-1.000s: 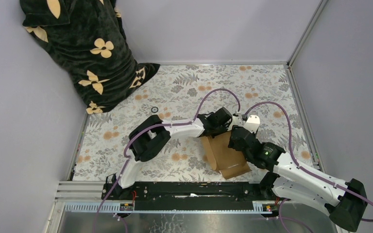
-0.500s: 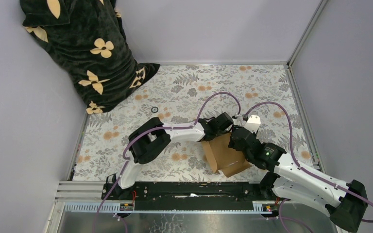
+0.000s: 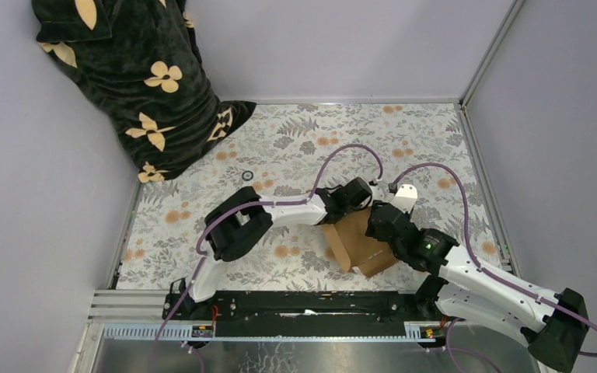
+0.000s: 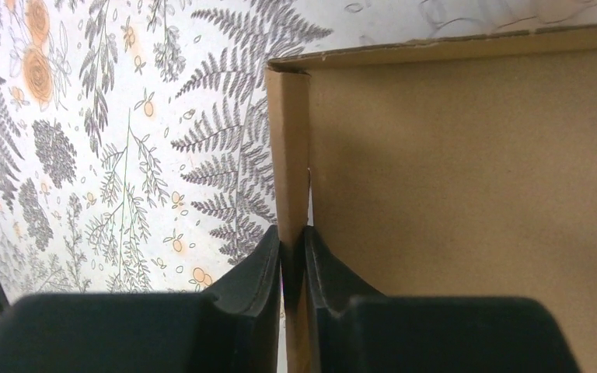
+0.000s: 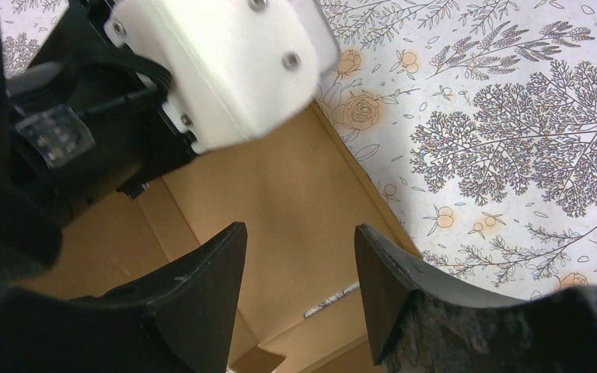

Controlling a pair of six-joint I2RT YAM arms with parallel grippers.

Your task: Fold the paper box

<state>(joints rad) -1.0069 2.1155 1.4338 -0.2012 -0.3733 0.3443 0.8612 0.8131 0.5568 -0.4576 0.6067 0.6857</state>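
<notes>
- A table [image 3: 295, 140] covered in a floral print was seen filling the enclosure floor.
- A dark blanket [image 3: 132, 85] with pale flowers was heaped in the far left corner.
- The left arm [image 3: 280, 211] was stretched rightward across the table; the right arm [image 3: 474, 284] was angled in from the near right.
- The box [image 3: 357, 241], plain brown cardboard, was lying right of centre in the near half of the table, between the two wrists, with one side wall raised.
- The left gripper [image 4: 292, 237] was pinched on that raised side wall, one finger on each face.
- The right gripper [image 5: 299, 233] was held spread above the box's flat panel, with nothing gripped.
- A small ring [image 3: 247, 176] was lying on the table, well apart from the box.
</notes>
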